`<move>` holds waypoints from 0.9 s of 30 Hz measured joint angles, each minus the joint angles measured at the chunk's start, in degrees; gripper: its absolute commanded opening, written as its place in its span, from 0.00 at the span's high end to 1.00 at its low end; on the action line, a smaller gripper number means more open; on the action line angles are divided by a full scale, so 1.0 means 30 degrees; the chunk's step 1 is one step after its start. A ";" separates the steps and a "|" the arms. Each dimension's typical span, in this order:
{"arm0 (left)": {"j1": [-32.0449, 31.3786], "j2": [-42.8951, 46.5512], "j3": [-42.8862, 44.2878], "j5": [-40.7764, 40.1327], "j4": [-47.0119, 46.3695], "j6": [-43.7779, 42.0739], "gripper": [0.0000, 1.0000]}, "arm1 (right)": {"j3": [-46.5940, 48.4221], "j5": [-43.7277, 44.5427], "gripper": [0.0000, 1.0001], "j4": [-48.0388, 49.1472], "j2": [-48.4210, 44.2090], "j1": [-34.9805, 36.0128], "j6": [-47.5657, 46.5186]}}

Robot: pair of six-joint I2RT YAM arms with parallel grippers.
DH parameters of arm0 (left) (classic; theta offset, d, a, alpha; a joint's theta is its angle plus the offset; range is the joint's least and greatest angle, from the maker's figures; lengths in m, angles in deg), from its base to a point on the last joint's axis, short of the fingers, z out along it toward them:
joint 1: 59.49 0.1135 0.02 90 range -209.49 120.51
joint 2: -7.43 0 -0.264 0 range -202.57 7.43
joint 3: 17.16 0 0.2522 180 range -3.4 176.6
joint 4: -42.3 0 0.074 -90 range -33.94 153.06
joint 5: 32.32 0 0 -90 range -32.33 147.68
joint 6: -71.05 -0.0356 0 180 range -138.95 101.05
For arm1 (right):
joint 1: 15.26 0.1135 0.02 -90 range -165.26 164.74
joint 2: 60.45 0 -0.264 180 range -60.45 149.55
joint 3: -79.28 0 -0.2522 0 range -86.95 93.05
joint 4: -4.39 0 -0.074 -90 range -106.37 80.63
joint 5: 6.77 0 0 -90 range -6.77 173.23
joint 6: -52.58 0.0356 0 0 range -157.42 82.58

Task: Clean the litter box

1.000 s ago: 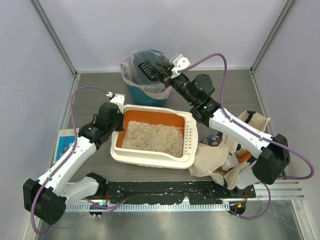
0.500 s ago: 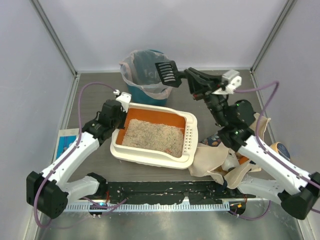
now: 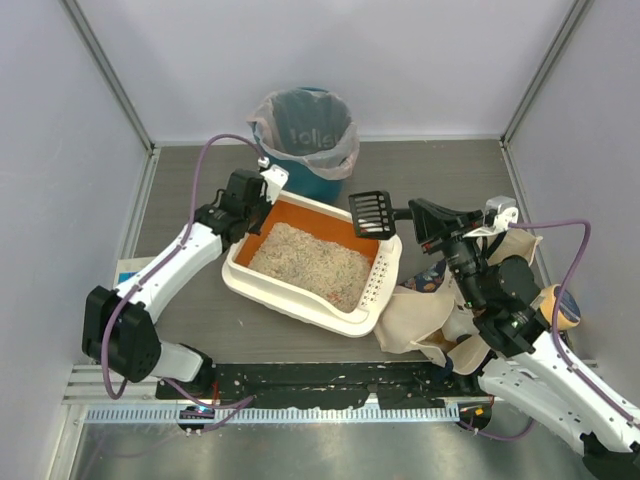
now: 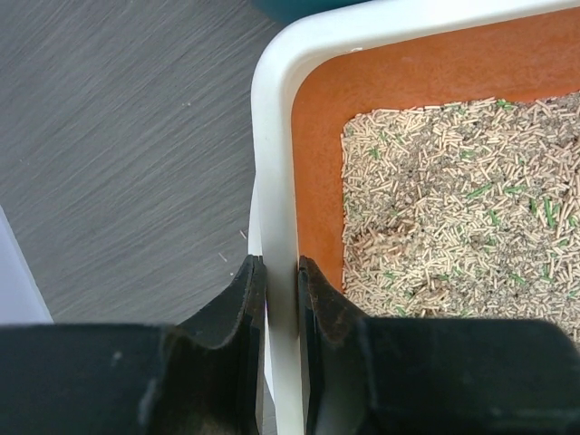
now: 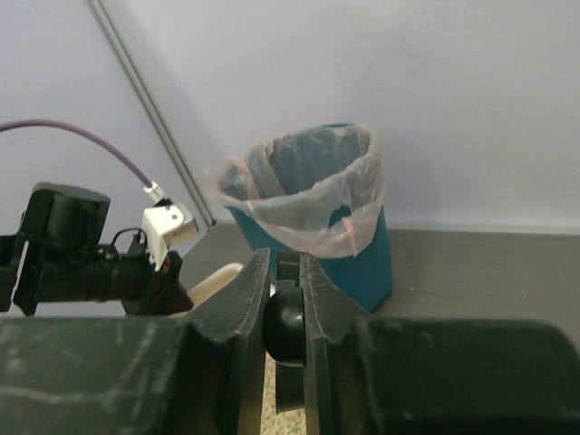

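The litter box (image 3: pixel 300 306), a cream tray with orange inner walls and grey-beige litter, lies skewed in the middle of the table. My left gripper (image 3: pixel 256 203) is shut on its far left rim. In the left wrist view the gripper (image 4: pixel 281 272) pinches the white rim (image 4: pixel 272 136), with litter (image 4: pixel 453 199) to the right. My right gripper (image 3: pixel 420 216) is shut on the handle of a black slotted scoop (image 3: pixel 370 213), held over the box's perforated right end (image 3: pixel 378 280). In the right wrist view the gripper (image 5: pixel 285 276) clamps the scoop's handle (image 5: pixel 286 328); the scoop head is hidden there.
A teal bin with a plastic liner (image 3: pixel 305 140) stands behind the box and shows in the right wrist view (image 5: pixel 317 208). A beige cloth tote bag (image 3: pixel 430 315) lies right of the box, under my right arm. A blue item (image 3: pixel 128 285) lies at the left wall.
My right arm has swung the scoop from over the teal bin back and down to the box's right end. My left gripper moved forward with the rim, and the box turned.
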State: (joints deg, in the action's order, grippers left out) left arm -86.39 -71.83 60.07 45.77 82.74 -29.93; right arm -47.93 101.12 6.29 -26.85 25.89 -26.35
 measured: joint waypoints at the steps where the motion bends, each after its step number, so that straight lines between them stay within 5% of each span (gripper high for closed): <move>1: 0.0000 -0.0313 0.0342 -0.0007 0.0117 0.0000 0.75 | -0.0233 0.0000 0.99 -0.0466 -0.0262 0.0000 0.0379; 4: -0.0007 -0.0940 0.1064 0.0051 0.0634 0.0211 0.37 | -0.0495 -0.0007 0.99 -0.1559 -0.0627 0.0000 0.1129; 10: -0.0415 -0.0073 0.0488 0.0882 0.2346 0.2149 0.09 | -0.0517 -0.0306 0.99 -0.2259 -0.0153 0.0000 0.1829; 19: -0.0488 0.5486 0.0051 -0.1457 0.4852 0.9420 0.11 | -0.1049 -0.1151 0.99 -0.1741 0.1370 0.0000 0.2397; 27: -0.0481 0.6309 -0.0459 -0.3053 0.8524 1.6385 0.19 | -0.1668 -0.1377 0.99 -0.1457 0.1530 0.0000 0.2535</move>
State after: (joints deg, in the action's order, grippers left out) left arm -87.83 -52.90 58.69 36.62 108.31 19.22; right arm -52.93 96.98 1.92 -22.26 25.89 -18.75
